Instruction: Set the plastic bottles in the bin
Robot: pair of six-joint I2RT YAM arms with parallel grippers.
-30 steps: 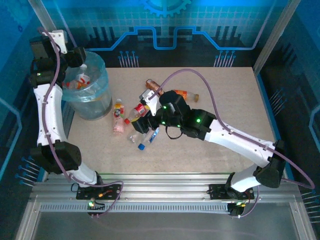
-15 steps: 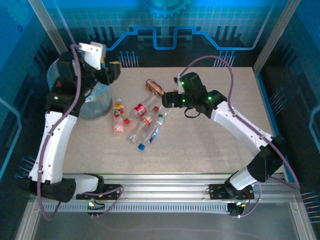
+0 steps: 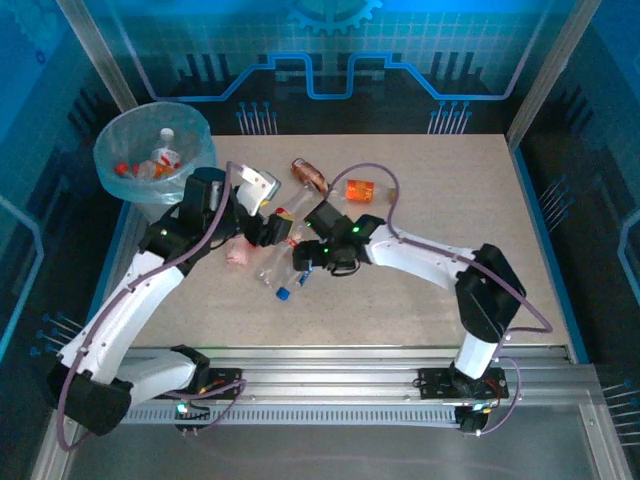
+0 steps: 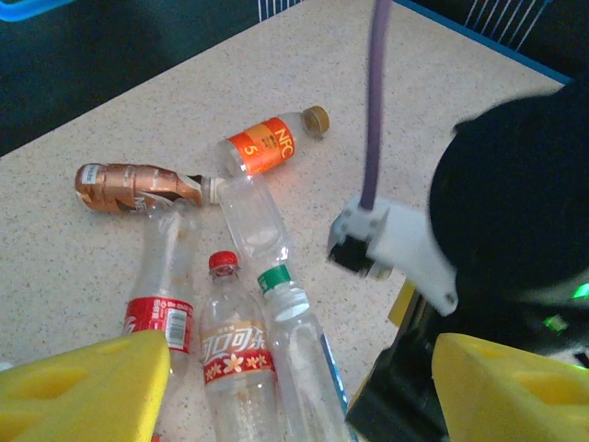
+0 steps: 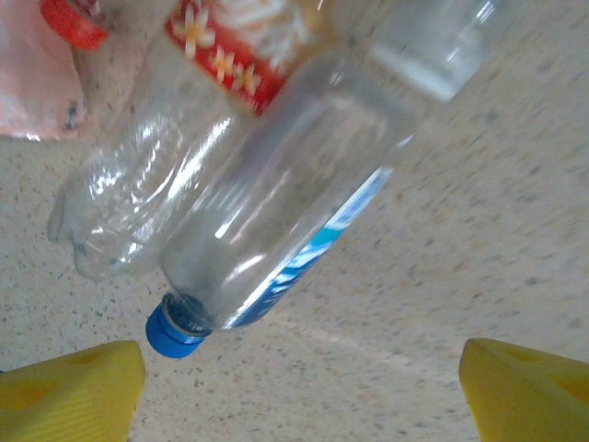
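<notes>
This was a robotics lab test cell, not a home or a shop. Two white jointed arms, the left arm [image 3: 130,310] and the right arm [image 3: 420,255], stood bolted to a ribbed aluminium rail [image 3: 340,385] along the near edge of a speckled beige desk [image 3: 440,300]. Loose purple cables [image 3: 385,190] ran along them, and small green status lights glowed on their joints. Slanted metal frame posts [image 3: 548,70] boxed the desk in. Blue printed panels [image 3: 420,50] with circuit traces and a gear emblem [image 3: 330,12] closed off the back. Plastic bottles [image 3: 360,189] lay scattered on the desk, and a bag-lined bin [image 3: 203,150] stood at its far left corner.
</notes>
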